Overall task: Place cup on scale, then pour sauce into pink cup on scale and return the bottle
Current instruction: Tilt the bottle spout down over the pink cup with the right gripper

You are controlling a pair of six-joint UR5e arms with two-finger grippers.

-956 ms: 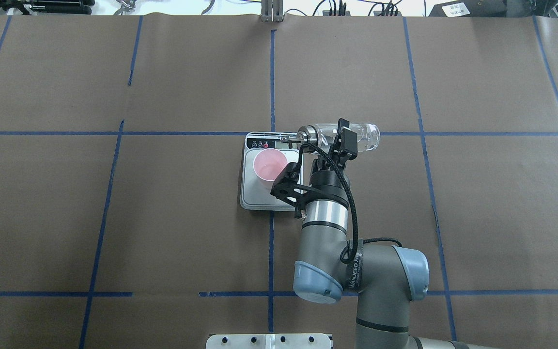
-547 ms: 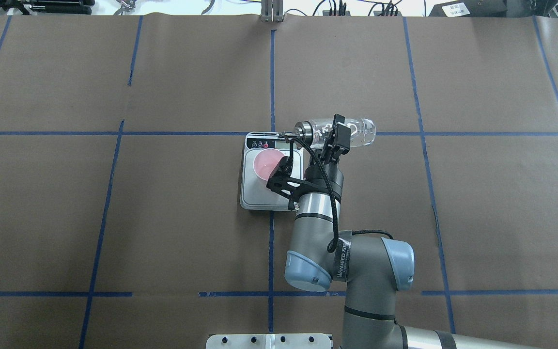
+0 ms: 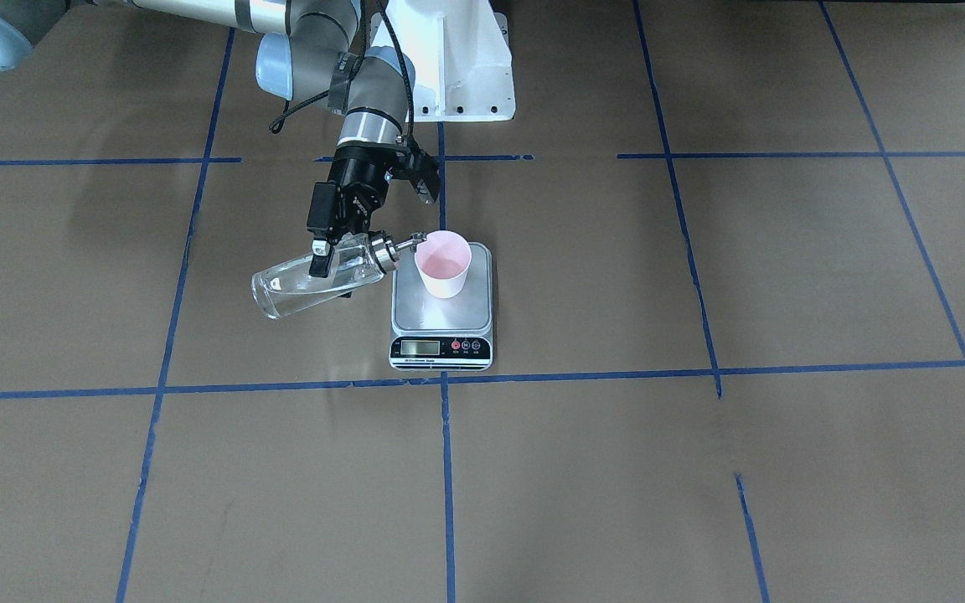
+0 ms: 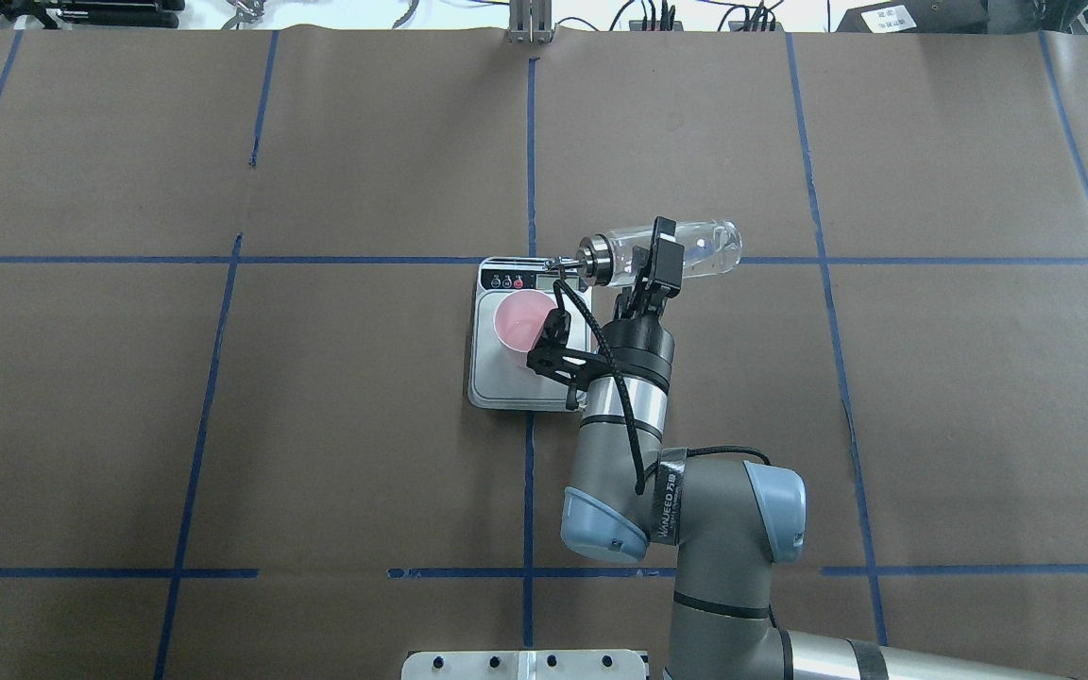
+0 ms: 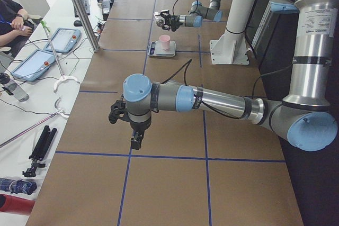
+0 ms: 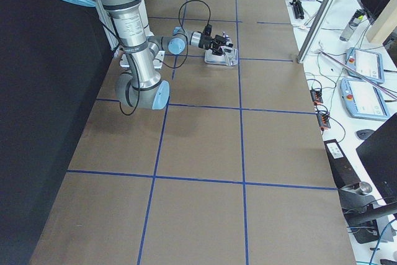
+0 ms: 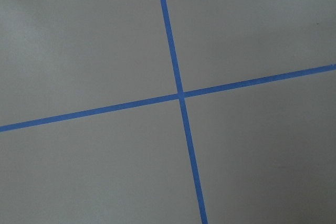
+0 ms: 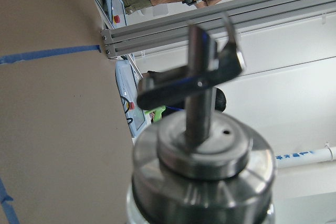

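Note:
The pale pink cup (image 4: 523, 321) (image 3: 442, 264) stands upright on the silver scale (image 4: 506, 382) (image 3: 415, 316). My right gripper (image 4: 659, 257) (image 3: 321, 260) is shut on the clear glass bottle (image 4: 700, 247) (image 3: 286, 291), which lies almost horizontal in the air beside the scale. Its metal spout (image 3: 409, 244) (image 8: 202, 124) points at the cup and ends at the cup's rim. I cannot make out the sauce in the bottle. My left gripper (image 5: 136, 137) hangs over bare table far from the scale; I cannot tell if it is open.
Brown paper with blue tape lines (image 7: 178, 95) covers the table. The robot's white base (image 3: 449, 59) stands behind the scale. Tablets and cables (image 6: 366, 66) lie beyond the table's far edge, and a person's arm (image 5: 13, 22) shows there.
The right arm has shifted slightly toward the scale and the bottle's base has swung a little farther from the robot. The grip holds. Cup and scale have not moved.

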